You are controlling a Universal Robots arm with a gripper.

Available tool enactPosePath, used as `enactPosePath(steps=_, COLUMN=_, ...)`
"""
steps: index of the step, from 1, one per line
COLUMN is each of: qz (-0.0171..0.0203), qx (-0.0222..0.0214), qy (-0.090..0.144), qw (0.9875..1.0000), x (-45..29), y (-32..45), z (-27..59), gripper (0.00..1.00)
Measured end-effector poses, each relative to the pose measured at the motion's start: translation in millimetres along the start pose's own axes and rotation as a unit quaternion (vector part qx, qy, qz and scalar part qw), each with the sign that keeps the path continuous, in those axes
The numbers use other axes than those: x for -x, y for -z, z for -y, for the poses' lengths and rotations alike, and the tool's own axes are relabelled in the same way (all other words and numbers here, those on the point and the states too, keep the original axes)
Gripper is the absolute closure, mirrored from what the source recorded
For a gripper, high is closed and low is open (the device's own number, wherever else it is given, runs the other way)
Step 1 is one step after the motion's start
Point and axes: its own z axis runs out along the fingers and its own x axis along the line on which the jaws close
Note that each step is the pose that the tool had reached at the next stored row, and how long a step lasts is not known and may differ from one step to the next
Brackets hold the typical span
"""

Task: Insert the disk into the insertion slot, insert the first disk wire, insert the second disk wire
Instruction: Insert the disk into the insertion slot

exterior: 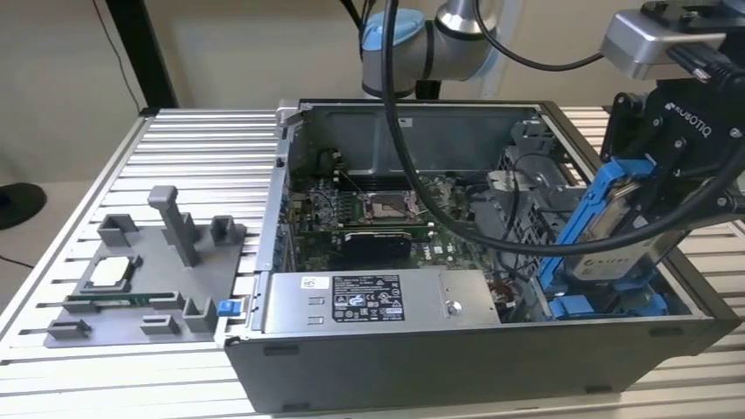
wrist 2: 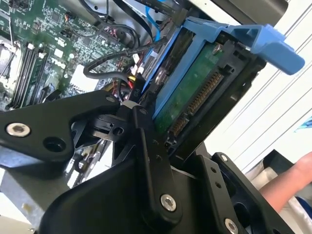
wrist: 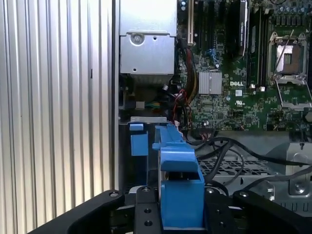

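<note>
The pincer (exterior: pixel 625 209) is clenched on the disk (exterior: pixel 599 249), held tilted, lower end at the insertion slot (exterior: pixel 617 305)

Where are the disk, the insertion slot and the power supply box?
disk (exterior: pixel 605 264), exterior view, silver labelled face.
insertion slot (exterior: pixel 584 306), exterior view, blue rail.
power supply box (exterior: pixel 425 292), exterior view, bare grey top beside label.

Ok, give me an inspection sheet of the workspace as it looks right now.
Surface: slatted metal table carrying an open computer case.
Job's things: disk steeply tilted, lower end at the insertion slot.
Clutter: grey fixture holding a processor chip.
Grippers: hand shut on the disk.
Cables: black cables drape from the robot arm across the case.
Surroundings: a person's forearm close by.
</note>
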Motion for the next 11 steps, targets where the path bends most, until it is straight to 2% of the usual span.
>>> enactPosePath(steps=4, qz=0.0012, qx=0.0004, qy=0.000, qw=1.0000, x=-3.0, y=-1.1, z=0.7, gripper=1.00)
enactPosePath(steps=6, qz=0.0012, qx=0.0025, qy=0.000, qw=1.0000, x=-5.6, y=-0.9, z=1.1, gripper=1.00)
enactPosePath(steps=9, qz=0.0010, qx=0.0074, qy=0.000, qw=1.0000, x=-8.4, y=-0.7, z=1.1, gripper=1.00)
enactPosePath(steps=11, qz=0.0007, qx=0.0132, qy=0.000, qw=0.9999, x=-8.7, y=-0.5, z=1.1, gripper=1.00)
